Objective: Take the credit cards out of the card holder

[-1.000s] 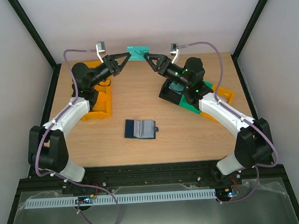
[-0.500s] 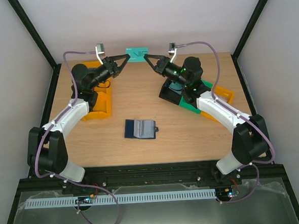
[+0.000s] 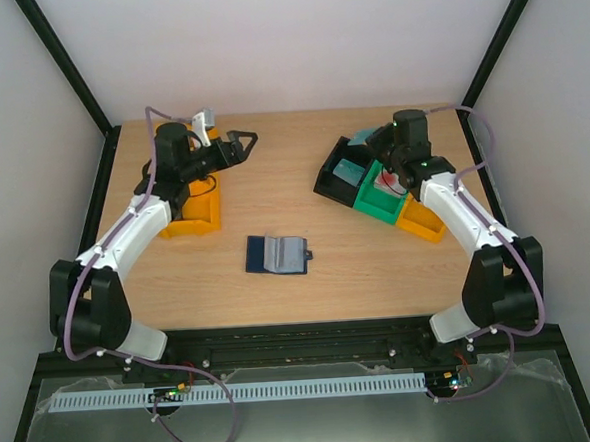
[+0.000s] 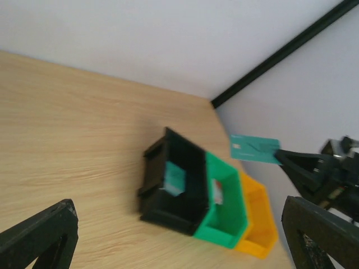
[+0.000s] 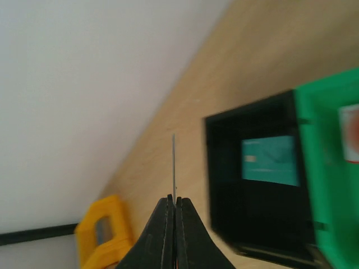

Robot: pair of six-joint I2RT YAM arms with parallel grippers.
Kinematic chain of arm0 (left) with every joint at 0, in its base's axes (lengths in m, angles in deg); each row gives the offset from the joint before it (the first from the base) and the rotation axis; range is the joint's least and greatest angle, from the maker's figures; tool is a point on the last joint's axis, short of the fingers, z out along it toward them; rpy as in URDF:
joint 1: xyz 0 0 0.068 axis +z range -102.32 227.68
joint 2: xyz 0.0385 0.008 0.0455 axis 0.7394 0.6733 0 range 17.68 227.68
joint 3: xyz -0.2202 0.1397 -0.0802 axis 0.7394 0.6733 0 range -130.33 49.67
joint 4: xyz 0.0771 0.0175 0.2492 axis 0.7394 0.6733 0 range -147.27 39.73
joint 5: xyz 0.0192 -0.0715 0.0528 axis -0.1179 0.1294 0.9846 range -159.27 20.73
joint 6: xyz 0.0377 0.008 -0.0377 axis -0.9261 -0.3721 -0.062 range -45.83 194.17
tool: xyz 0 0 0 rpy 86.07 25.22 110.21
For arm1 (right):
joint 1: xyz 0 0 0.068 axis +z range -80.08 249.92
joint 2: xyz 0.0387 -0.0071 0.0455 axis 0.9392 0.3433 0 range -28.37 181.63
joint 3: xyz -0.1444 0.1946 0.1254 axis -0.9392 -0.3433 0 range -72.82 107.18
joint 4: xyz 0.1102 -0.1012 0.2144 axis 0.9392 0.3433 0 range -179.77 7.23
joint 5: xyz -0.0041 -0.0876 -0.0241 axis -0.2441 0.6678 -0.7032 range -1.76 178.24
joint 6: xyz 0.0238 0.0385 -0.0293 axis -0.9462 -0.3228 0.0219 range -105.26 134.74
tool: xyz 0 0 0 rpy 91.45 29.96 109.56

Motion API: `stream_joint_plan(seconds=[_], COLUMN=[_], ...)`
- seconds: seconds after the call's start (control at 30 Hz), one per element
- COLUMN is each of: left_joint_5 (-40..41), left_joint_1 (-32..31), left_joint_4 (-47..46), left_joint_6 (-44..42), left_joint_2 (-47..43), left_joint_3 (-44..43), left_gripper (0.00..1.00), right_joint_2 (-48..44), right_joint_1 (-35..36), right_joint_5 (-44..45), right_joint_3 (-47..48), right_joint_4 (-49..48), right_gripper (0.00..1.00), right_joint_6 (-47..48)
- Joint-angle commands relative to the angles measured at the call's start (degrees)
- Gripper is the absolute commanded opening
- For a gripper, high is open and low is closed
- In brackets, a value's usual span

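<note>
1 card [image 4: 253, 149] pinched by raised right fingers [image 5: 162, 230], left fingers [image 4: 39, 238] spread wide

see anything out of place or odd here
Nothing spilled or damaged. The card holder lies open on the table; the right gripper pinches one card in the air near the black bin, where another card already lies.

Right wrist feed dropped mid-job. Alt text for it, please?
The right gripper is shut on a thin card seen edge-on, sticking straight up from its tips. Right of it in the picture, a black bin on the wooden table holds a teal card, with a green bin adjoining; a yellow bin is at lower left.
</note>
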Motion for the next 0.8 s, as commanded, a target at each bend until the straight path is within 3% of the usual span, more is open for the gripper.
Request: stream_joint_plan(seconds=[0.0,0.27,0.4,0.77], left_joint_5=[5.67,6.7,6.75,7.09], left_joint_1=[2.36,4.93,6.04,7.09], left_joint_4=[8.76,8.02,8.31,7.88], left_joint_6=[-8.86,-8.86,-9.25,-9.48], left_joint_2=[-3.0,-3.92,-4.22,-3.38], left_joint_3=[0.85,3.18,3.94,4.2], left_gripper=[0.99,0.99,0.99,0.99], right_joint_2=[1.87,12.69,19.8,24.25], right_joint_1=[-0.14,-0.26,0.01,0.74], right_joint_5=[8.73,9.37,7.77,8.14], right_joint_3=[1.39,3.95,10.37,10.31], right_joint_4=[13.61,6.55,9.13,4.3], right_gripper=[0.02,0.02,0.02,0.02], right_joint_6=[1.03,-6.83,-6.68,-12.3])
